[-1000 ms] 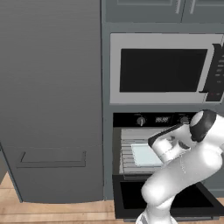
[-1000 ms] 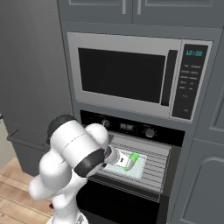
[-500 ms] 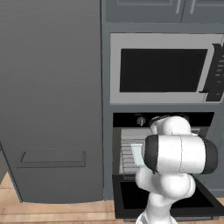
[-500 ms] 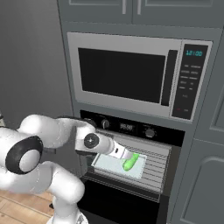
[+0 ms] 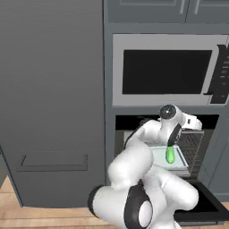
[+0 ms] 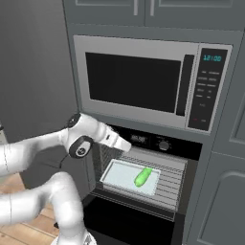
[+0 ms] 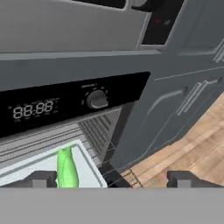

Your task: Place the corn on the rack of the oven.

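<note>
The corn [image 6: 142, 176] is lying on the pale tray [image 6: 119, 173], which is sitting on the rack [image 6: 168, 184] inside the open oven [image 6: 158, 142]. The end effector [image 7: 111, 178] is sitting up near the oven's front, apart from the corn, with its 2 fingers spread wide and holding nothing. The corn is looking small, light and fairly stiff, maybe a bit smooth. I think gripping it across its fat middle is working best.

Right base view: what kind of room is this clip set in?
A rendered home kitchen, by the look of it: a built-in microwave above a wall oven with its door down, set in grey cabinets, over wood flooring.
</note>
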